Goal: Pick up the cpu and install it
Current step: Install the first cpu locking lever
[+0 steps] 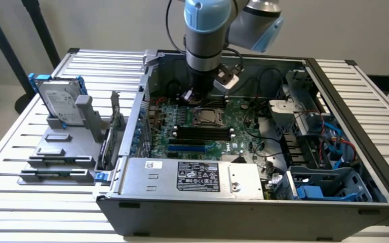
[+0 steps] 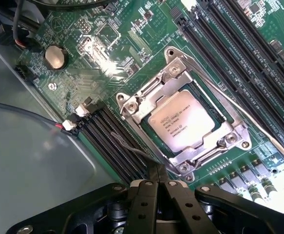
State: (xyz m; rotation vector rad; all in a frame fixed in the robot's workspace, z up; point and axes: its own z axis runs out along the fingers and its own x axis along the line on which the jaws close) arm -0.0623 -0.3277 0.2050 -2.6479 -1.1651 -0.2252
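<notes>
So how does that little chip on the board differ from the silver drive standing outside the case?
The cpu is a small square; the hard drive is far larger and oblong. The cpu lies flat in its socket inside the case; the hard drive stands upright in a grey holder outside it. The hard drive wears a blue bracket; the cpu has none. Both are silvery.

The cpu (image 2: 181, 127) has a smooth, satin silver-grey metal top, framed by a bright, polished metal socket frame (image 2: 130, 106). The motherboard (image 2: 98, 73) is glossy green laminate. The fingers (image 2: 142, 207) look matt black. The table (image 1: 5, 167) is ribbed pale metal.
</notes>
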